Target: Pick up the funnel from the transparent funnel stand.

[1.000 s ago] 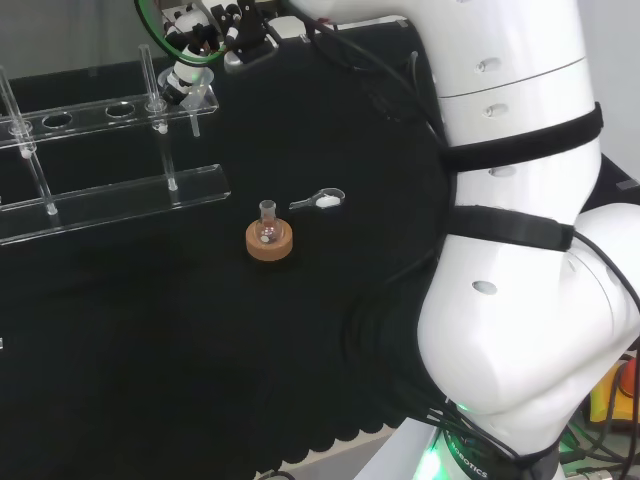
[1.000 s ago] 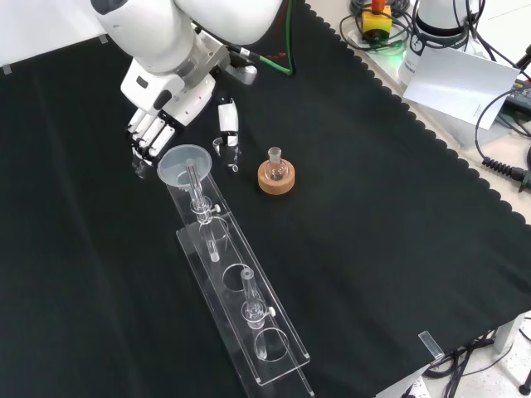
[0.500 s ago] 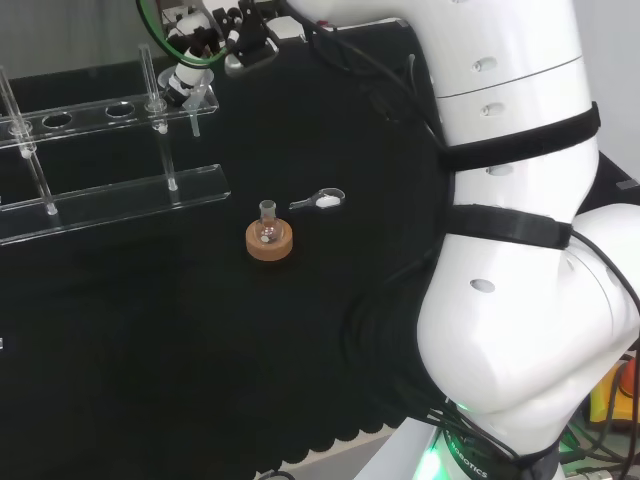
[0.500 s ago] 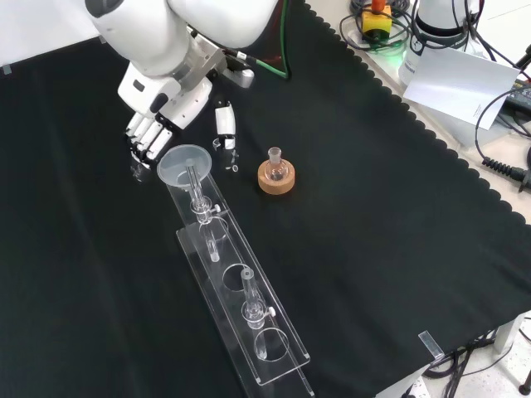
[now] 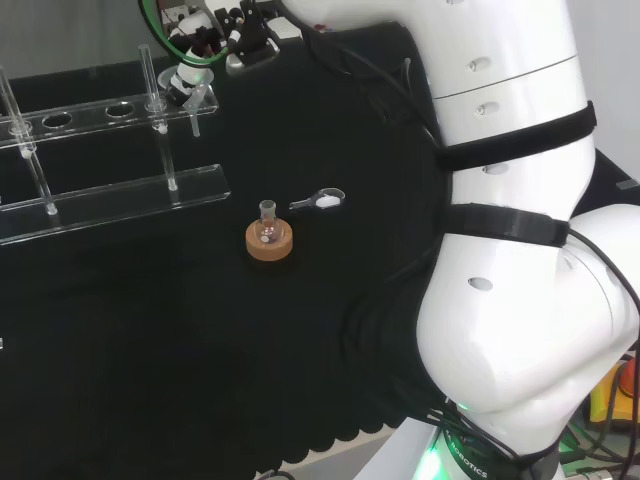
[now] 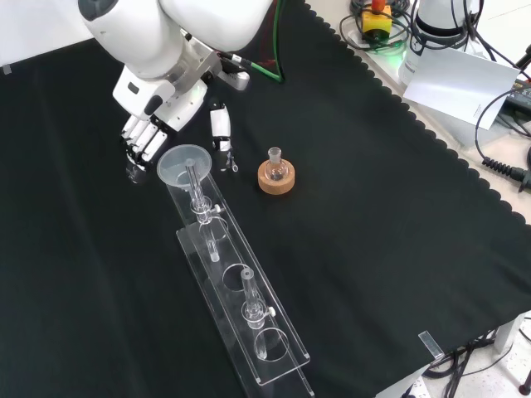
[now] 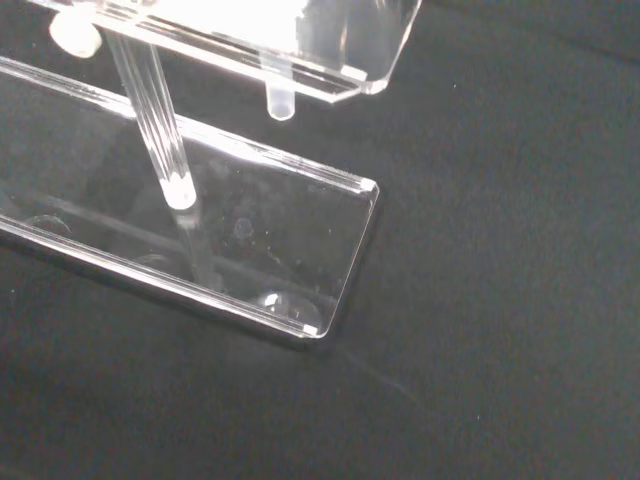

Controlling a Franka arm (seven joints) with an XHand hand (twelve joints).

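In the head view, a clear acrylic funnel stand (image 5: 110, 190) stretches across the left of the black cloth (image 5: 200, 340), with an upper shelf pierced by round holes and a lower base plate, thin glass tubes standing in some of the holes. The funnel (image 5: 193, 95) sits in the right end of the upper shelf, its stem poking down below it. The black and white hand (image 5: 215, 30) hovers at that end, close above the funnel. In the middle of the cloth a small round flask (image 5: 267, 228) stands upright in a cork ring (image 5: 270, 243), with a small clear scoop (image 5: 320, 199) lying just to its right. In the front view, the stand (image 6: 241, 290) runs from the middle down toward the bottom edge, and the funnel (image 6: 184, 164) rests at its upper end with its wide mouth open upward. The hand (image 6: 145, 137) is just up and left of the funnel, fingers straight and spread, thumb (image 6: 219, 124) set apart to the right, holding nothing. The flask (image 6: 275, 162) on its cork ring (image 6: 275, 178) stands to the right of the funnel. In the wrist view, the end of the stand (image 7: 250, 240) is close up, and the funnel stem (image 7: 281, 100) hangs beneath the upper shelf.
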